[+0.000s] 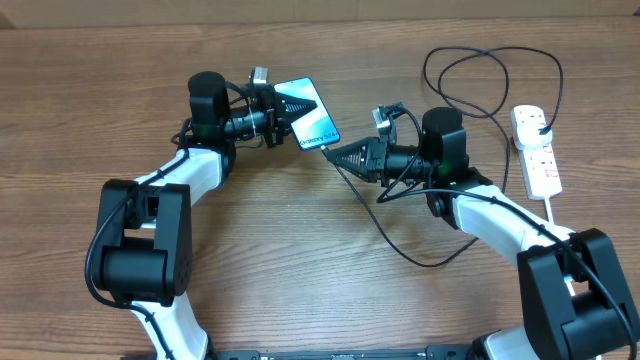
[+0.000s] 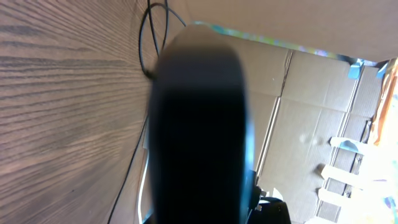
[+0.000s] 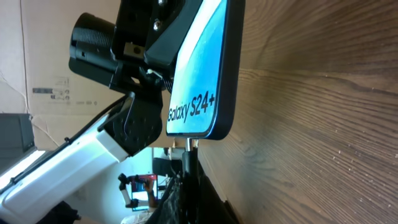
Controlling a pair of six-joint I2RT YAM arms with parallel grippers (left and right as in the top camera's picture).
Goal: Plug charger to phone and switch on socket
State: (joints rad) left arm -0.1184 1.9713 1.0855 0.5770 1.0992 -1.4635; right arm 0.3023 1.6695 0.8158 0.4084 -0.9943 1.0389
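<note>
Charger (image 3: 188, 147) tip at the phone's (image 3: 202, 68) bottom edge
Screen lit blue, reading "Galaxy S24+" — the phone stood over the wooden worktop (image 3: 311, 112), clamped in the left gripper (image 3: 149, 31), the right gripper (image 3: 186, 182) just below the tip.

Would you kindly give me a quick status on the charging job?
Left gripper shut on phone. Right gripper shut on charger tip, at phone's bottom edge, seating unclear. Socket away from both grippers; nothing blocking.

Lit phone (image 1: 312, 115); charger (image 3: 188, 158) tip at port; socket (image 1: 537, 150) apart.
</note>
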